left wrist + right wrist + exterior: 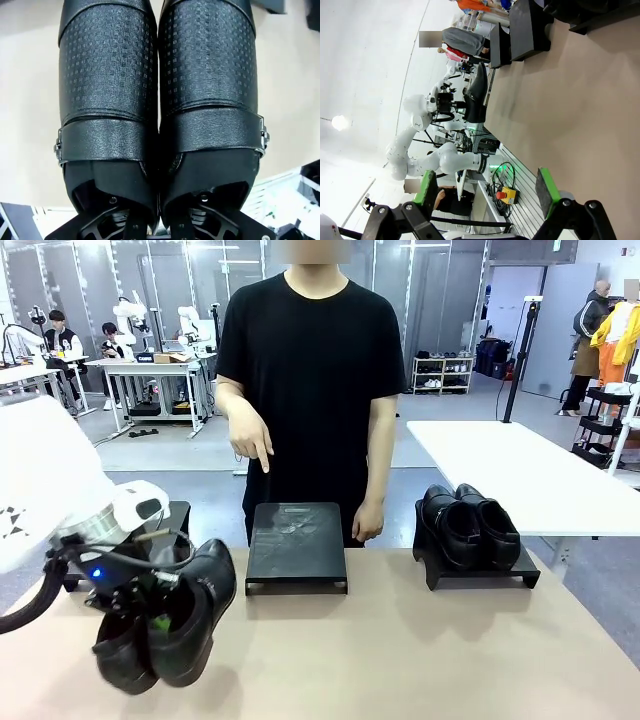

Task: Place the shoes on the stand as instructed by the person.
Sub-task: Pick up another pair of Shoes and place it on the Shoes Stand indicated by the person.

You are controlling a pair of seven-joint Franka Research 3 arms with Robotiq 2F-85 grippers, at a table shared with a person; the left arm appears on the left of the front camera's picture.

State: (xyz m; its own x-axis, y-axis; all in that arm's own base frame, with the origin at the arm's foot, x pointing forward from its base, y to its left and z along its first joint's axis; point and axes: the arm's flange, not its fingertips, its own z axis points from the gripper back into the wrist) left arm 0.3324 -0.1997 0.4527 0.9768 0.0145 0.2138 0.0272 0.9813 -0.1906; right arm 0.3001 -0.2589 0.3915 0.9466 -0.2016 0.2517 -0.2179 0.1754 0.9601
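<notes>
My left gripper [158, 623] is shut on a pair of glossy black shoes [185, 615], pinching their inner walls together and holding them above the table's near left. In the left wrist view the two shoes [107, 90] hang side by side, toes pointing away, with the gripper fingers showing at the bottom. The person [310, 370] stands at the far side, one hand [255, 448] pointing down at the empty middle stand [297, 548]. Another pair of shoes [468, 525] rests on the right stand [485, 578]. My right gripper [485, 192] is open with nothing between its green pads [426, 186].
A third dark stand [178, 512] sits behind my left arm at the far left. Bare tan tabletop [400, 660] spreads in front of the stands. A white table [520, 470] stands behind on the right.
</notes>
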